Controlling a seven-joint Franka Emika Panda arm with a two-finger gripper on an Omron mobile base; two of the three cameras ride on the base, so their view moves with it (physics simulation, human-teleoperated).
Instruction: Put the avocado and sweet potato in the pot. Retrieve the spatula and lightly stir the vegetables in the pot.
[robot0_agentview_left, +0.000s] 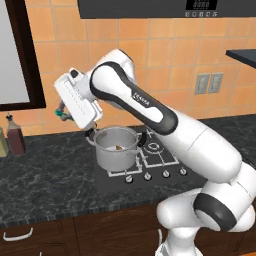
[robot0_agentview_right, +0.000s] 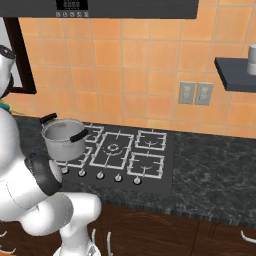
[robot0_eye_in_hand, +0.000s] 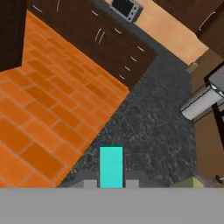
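- Hand view, nearest: the pincer (robot0_eye_in_hand: 111, 183) is clamped narrow on the spatula (robot0_eye_in_hand: 111, 167), whose teal handle rises between the tips.
- Left base view: the pot (robot0_agentview_left: 116, 148) stands on the hob just below the hand, brownish food inside, so loading looks done; stirring remains.
- Writing on the forearm near the pot reads FRANKA.

Shiny steel pot (robot0_agentview_left: 116, 149) (black handles), speckled stone counter (robot0_agentview_left: 50, 175)
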